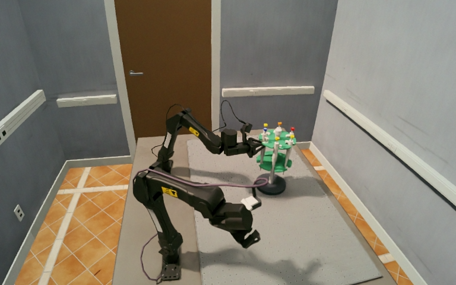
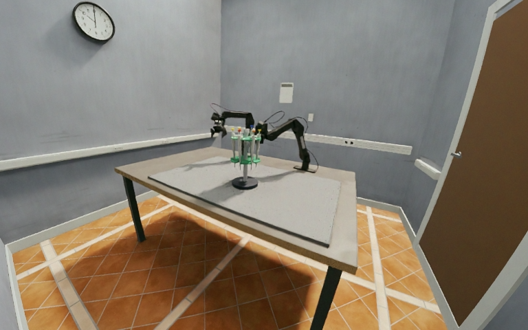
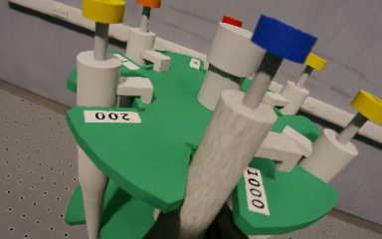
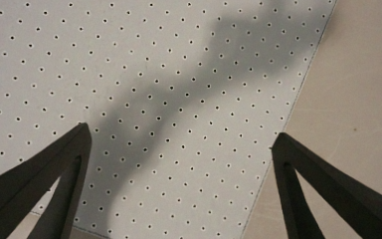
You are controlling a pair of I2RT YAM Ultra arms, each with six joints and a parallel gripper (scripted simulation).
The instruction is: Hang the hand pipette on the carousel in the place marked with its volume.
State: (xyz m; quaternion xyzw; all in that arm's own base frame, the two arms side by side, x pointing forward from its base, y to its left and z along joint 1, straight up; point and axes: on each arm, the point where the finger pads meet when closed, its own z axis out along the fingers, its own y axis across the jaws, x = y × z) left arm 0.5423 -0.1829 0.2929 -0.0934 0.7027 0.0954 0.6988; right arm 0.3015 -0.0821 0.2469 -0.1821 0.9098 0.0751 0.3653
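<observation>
Blue-topped pipette [image 1: 265,130] [image 3: 229,149] clamped in left gripper [image 1: 261,145], tilted at carousel [image 1: 275,165] [image 2: 245,160] [image 3: 144,149] between the 200 and 1000 labels; letting go before its hook catches could drop it; right gripper [image 1: 251,239] [image 4: 183,130] spread.

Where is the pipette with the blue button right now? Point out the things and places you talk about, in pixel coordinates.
In the left wrist view, the blue-button pipette [image 1: 264,135] [image 3: 226,144] stands right of centre, at the green carousel [image 1: 275,164] [image 2: 245,159] [image 3: 149,139], between the labels "200" [image 3: 112,117] and "1000" [image 3: 256,191].

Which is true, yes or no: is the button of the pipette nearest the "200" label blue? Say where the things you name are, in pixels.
No, the button [image 3: 103,12] above the "200" label [image 3: 112,117] is yellow.
</observation>
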